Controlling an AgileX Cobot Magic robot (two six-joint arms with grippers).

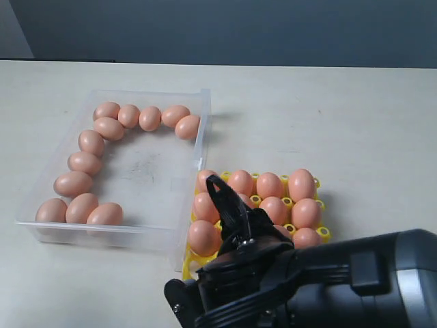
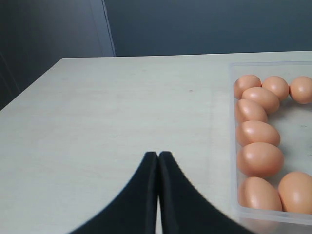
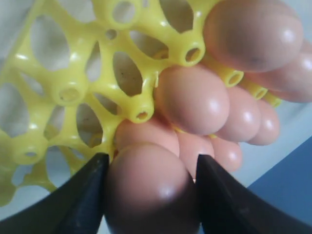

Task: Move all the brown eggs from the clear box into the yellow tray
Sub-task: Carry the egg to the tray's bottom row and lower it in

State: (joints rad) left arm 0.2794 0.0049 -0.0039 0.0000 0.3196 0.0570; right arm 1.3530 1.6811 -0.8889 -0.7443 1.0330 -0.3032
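Egg transfer, part done.
Black left gripper [image 2: 158, 156] pressed together above pale table [image 2: 122, 107]; smooth light-brown eggs [image 1: 89, 142] line three sides of shallow transparent plastic box [image 1: 203, 130]; black right gripper [image 3: 151, 168] pinches one egg [image 3: 151, 195] over part-filled bright yellow openwork plastic tray [image 3: 68, 90].

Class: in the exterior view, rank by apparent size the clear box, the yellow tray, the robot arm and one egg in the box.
1. Clear box.
2. Yellow tray, partly hidden by the arm.
3. Egg.
The arm is unranked: it sits close to the camera, so its bulk misleads.
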